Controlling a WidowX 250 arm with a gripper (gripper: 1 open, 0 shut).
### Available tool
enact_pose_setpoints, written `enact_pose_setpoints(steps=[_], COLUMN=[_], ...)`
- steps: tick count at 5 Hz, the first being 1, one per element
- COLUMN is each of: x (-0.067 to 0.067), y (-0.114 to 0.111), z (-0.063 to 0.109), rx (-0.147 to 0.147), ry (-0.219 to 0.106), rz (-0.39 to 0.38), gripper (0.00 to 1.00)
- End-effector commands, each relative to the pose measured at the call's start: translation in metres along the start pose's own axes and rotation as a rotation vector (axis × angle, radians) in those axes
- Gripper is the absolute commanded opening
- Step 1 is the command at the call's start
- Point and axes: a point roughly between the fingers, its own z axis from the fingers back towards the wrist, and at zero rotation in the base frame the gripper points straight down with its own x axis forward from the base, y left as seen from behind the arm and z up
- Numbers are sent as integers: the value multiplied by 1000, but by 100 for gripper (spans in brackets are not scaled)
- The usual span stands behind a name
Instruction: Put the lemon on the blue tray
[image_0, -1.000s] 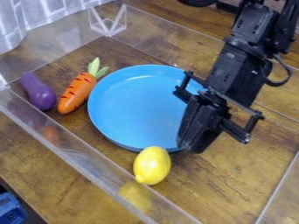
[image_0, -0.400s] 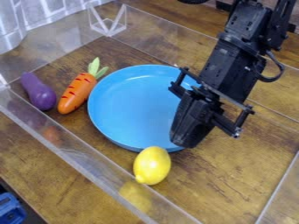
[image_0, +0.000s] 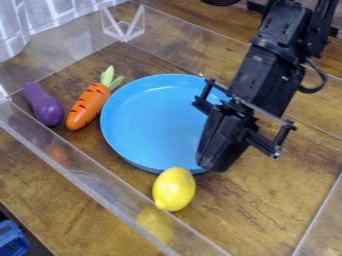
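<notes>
The lemon (image_0: 174, 188) is a small glossy yellow egg shape lying on the wooden table just in front of the blue tray (image_0: 154, 122), close to its near rim. The tray is a wide round blue dish with a low rim, and nothing lies in it. My gripper (image_0: 214, 160) is black and points down over the tray's near right rim, just up and right of the lemon and apart from it. Its jaws are shut with nothing between them.
An orange carrot (image_0: 88, 104) with green leaves lies left of the tray, and a purple eggplant (image_0: 43, 104) lies further left. Clear plastic walls (image_0: 80, 170) fence in the work area, with the front wall close by the lemon.
The gripper shifted slightly left toward the tray's near rim and then held about still. The lemon, tray, carrot and eggplant have not moved.
</notes>
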Motion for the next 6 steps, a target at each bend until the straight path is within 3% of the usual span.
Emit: enact_pose_setpoints(steps=[1,4,5,6], x=[-7,-8,-9,-7], y=[4,7,1,-4], z=[20,15,18,20], rx=[-46,-155,-148,-142], ry=[-92,-101,-92,-82], rz=[73,222,209,197], gripper=[0,0,0,100])
